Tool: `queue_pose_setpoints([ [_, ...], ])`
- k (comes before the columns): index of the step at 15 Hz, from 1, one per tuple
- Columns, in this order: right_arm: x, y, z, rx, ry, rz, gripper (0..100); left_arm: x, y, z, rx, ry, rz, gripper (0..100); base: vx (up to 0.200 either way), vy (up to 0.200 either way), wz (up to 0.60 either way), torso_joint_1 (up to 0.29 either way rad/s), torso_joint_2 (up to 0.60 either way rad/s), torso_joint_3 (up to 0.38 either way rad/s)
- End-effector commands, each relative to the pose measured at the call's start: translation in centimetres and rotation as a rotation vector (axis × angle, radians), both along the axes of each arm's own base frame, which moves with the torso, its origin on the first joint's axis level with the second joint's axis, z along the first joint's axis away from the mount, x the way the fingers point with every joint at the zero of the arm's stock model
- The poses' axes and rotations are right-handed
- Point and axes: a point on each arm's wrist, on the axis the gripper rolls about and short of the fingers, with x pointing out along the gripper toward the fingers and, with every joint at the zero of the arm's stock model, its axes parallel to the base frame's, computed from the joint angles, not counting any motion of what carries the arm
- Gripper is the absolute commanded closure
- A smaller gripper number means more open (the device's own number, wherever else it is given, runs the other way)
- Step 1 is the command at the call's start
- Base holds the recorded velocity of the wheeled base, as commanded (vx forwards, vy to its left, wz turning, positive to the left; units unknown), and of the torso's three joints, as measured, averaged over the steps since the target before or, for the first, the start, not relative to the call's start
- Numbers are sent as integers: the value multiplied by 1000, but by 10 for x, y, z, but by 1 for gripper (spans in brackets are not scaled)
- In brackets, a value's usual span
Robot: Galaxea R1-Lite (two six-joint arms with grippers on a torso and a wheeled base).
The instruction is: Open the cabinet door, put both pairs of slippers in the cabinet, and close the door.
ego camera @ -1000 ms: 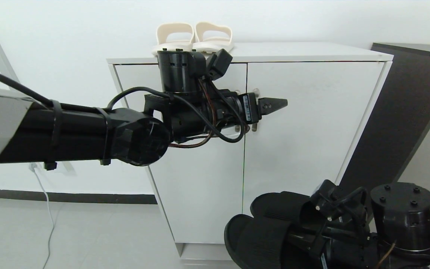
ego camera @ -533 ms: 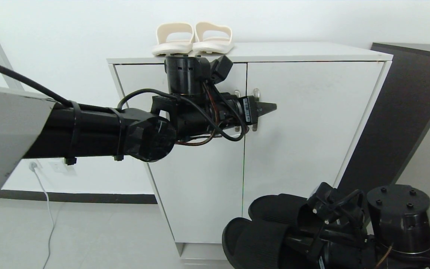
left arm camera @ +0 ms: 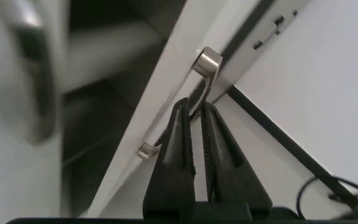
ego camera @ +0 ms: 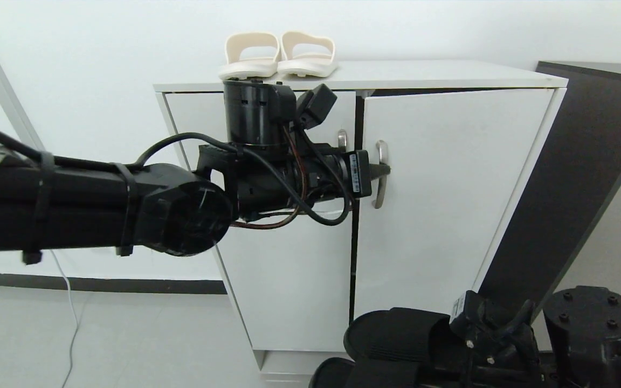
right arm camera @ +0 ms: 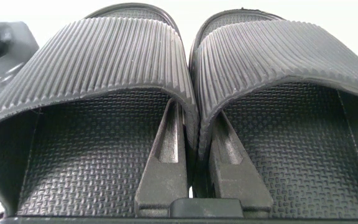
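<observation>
On top of the white cabinet [ego camera: 450, 73] a pair of cream slippers [ego camera: 278, 54] sits side by side near its left end. At the right door [ego camera: 450, 188], the left gripper [ego camera: 383, 171] has its jaws pinched narrow on the metal handle [ego camera: 380, 194]. That door stands slightly ajar, with a dark gap along its inner edge and top. The left door [ego camera: 289, 280] is shut. Low in front of the cabinet, the right gripper [right arm camera: 194, 134] holds the pair of black slippers [right arm camera: 104, 74], jaws clamped on the straps' two touching inner sides.
</observation>
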Motion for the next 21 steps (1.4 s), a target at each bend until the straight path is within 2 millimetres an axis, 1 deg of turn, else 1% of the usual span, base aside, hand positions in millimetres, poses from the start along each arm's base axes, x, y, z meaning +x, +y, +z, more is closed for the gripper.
queue_pose_setpoints([
  [1,-3,-2,1,6,-4,9,100,-27,11,13,-14,-19,-22,100,0,0,0,0,0,0],
  [2,-3,-2,0,2,-3,8,100,-32,12,13,-14,-19,-28,100,0,0,0,0,0,0],
  [4,-3,-1,0,-6,-10,10,100,-53,27,12,-6,-9,-34,100,0,0,0,0,0,0],
  [5,-3,-1,-1,-8,-10,11,100,-59,32,12,-7,-10,-34,100,0,0,0,0,0,0],
  [6,-3,-1,-2,-11,-7,14,100,-61,34,10,-24,-21,-32,100,0,0,0,0,0,0],
  [8,-3,1,-3,-14,-4,20,100,-56,34,7,-69,-35,-20,100,0,0,0,0,0,0],
  [9,-5,1,-3,-14,-4,27,100,-43,33,0,-108,-38,3,100,0,0,0,0,0,0],
  [11,-6,2,-2,-14,-6,29,100,-25,32,-9,-109,-33,31,100,0,0,0,0,0,0],
  [13,-6,2,-3,-16,-4,31,100,-7,33,-14,-104,-27,64,100,0,0,0,0,0,0],
  [14,-6,2,-3,-16,-4,32,100,-2,34,-17,-102,-24,75,100,0,0,0,0,0,0],
  [15,-6,3,-3,-17,-3,34,100,9,34,-21,-98,-20,90,100,0,0,0,0,0,0],
  [18,-7,4,-6,-27,6,40,100,21,27,-22,-103,-28,91,100,0,0,0,0,0,0],
  [21,-8,6,-10,-41,16,52,100,17,17,-18,-109,-36,62,100,0,0,0,0,0,0],
])
